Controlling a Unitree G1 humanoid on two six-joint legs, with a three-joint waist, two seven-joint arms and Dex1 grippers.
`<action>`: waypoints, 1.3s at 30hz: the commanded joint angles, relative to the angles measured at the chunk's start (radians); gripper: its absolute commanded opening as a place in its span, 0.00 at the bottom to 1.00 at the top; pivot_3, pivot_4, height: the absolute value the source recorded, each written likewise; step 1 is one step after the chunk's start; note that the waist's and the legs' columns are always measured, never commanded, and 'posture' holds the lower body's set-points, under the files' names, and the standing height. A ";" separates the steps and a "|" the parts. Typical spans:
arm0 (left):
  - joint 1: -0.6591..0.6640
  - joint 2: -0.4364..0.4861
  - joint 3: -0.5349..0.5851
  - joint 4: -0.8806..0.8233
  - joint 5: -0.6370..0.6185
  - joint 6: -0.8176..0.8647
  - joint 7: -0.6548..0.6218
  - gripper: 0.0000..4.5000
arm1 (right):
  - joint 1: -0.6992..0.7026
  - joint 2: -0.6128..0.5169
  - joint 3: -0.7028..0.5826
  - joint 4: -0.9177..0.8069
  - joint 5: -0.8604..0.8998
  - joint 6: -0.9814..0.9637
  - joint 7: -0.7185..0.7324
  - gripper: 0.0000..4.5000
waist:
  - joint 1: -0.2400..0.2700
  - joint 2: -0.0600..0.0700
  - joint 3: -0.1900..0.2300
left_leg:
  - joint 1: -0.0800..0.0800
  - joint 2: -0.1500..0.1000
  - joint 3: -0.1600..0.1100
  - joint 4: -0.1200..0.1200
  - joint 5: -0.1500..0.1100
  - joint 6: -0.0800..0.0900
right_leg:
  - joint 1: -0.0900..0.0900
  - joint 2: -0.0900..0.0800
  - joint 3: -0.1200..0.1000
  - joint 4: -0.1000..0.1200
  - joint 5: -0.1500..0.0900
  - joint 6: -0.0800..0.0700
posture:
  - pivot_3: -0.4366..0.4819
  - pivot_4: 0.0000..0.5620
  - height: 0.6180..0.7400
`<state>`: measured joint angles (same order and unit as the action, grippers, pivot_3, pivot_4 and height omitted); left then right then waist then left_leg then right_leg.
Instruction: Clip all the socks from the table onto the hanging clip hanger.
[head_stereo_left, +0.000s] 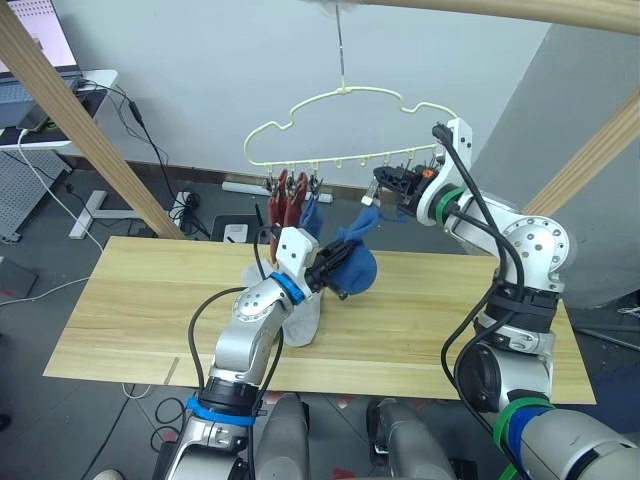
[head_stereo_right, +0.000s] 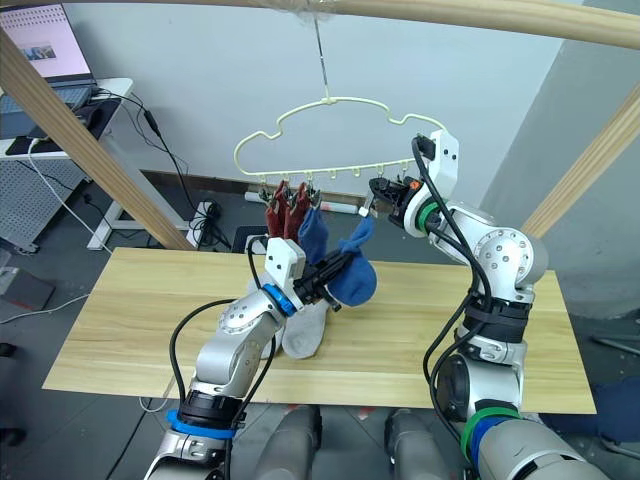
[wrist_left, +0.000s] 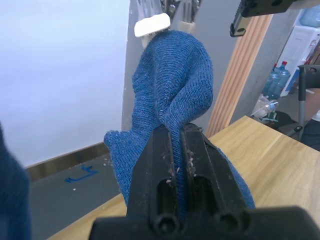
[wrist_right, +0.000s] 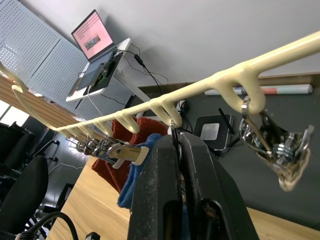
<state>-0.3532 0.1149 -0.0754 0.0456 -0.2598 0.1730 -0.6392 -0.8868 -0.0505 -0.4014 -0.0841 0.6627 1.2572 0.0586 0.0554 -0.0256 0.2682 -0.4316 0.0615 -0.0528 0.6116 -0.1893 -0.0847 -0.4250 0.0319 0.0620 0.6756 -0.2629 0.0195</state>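
The pale-yellow clip hanger (head_stereo_left: 340, 125) hangs from a wire above the table (head_stereo_left: 130, 320). Two rust-red socks (head_stereo_left: 289, 196) and a blue sock (head_stereo_left: 312, 215) hang from its left clips. My left gripper (head_stereo_left: 326, 272) is shut on a second blue sock (head_stereo_right: 352, 280), holding it above the table with its top edge raised to a white-tipped clip (wrist_left: 152, 24). My right gripper (head_stereo_left: 384, 188) is shut on that clip (wrist_right: 126, 152), under the hanger's right half. A light grey sock (head_stereo_left: 304, 320) lies on the table beneath my left arm.
Thick wooden frame bars slant at the left (head_stereo_left: 80, 120) and right (head_stereo_left: 590, 160), and another bar runs across the top (head_stereo_left: 520, 10). An empty metal clip (wrist_right: 272, 145) hangs beside my right gripper. A desk with a laptop (head_stereo_right: 45, 35) stands at the far left.
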 joint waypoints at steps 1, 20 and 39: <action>-0.025 -0.001 -0.007 0.002 0.020 -0.062 0.013 0.01 | 0.025 -0.006 -0.022 0.006 -0.003 0.042 -0.049 0.00 | 0.000 0.000 0.000 | 0.000 0.000 0.000 0.000 0.000 0.000 | 0.000 0.000 0.000 0.000 0.000 0.000 | 0.66 0.46 1.00; -0.049 -0.011 -0.037 0.022 0.015 -0.109 0.008 0.00 | 0.046 0.000 -0.013 -0.012 0.038 0.030 -0.087 0.45 | -0.002 0.000 0.000 | -0.001 0.000 0.000 0.000 0.000 0.000 | 0.000 0.000 0.000 -0.001 0.000 0.000 | 0.65 0.45 1.00; -0.056 0.023 0.014 0.022 -0.109 0.176 -0.004 0.80 | 0.313 -0.222 0.137 -0.398 0.123 -0.084 0.070 1.00 | -0.035 0.001 0.000 | -0.002 0.000 0.001 -0.001 0.000 0.001 | -0.002 0.000 0.001 -0.002 0.000 0.000 | 0.62 0.47 1.00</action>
<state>-0.4050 0.1363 -0.0807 0.0923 -0.3304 0.3040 -0.6447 -0.5915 -0.2513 -0.3198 -0.4258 0.8515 1.2620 0.1014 0.0206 -0.0250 0.2686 -0.4332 0.0616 -0.0521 0.6103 -0.1897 -0.0840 -0.4269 0.0321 0.0629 0.6737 -0.2631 0.0199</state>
